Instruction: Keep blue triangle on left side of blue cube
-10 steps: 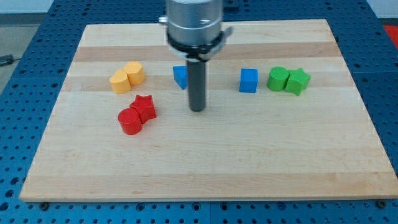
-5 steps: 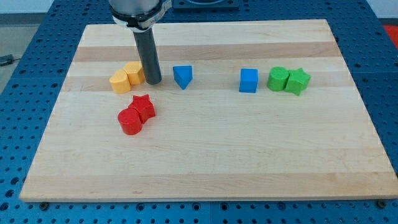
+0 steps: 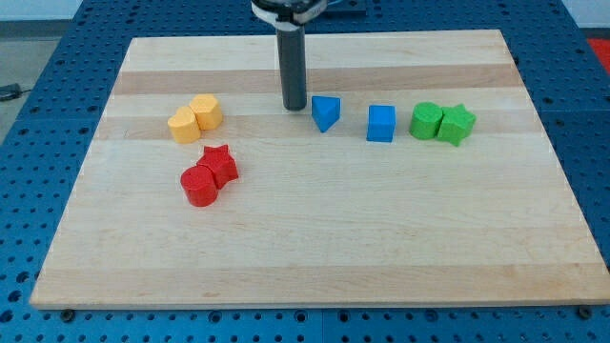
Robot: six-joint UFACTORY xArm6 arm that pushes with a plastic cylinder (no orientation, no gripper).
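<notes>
The blue triangle [image 3: 326, 112] lies on the wooden board [image 3: 305, 229], left of the blue cube [image 3: 381, 123] with a small gap between them. My tip [image 3: 294, 107] stands just left of the blue triangle, close to its left side, slightly toward the view's top. The rod rises straight up out of the view's top.
Two yellow blocks [image 3: 195, 118] sit together at the left. A red star [image 3: 220, 165] and a red cylinder [image 3: 199, 185] touch below them. A green cylinder [image 3: 426, 120] and a green star [image 3: 457, 124] sit right of the blue cube.
My tip swung from the board's middle to beside the yellow blocks, then right. The blue triangle has been pushed right, closer to the blue cube. Other blocks have not moved.
</notes>
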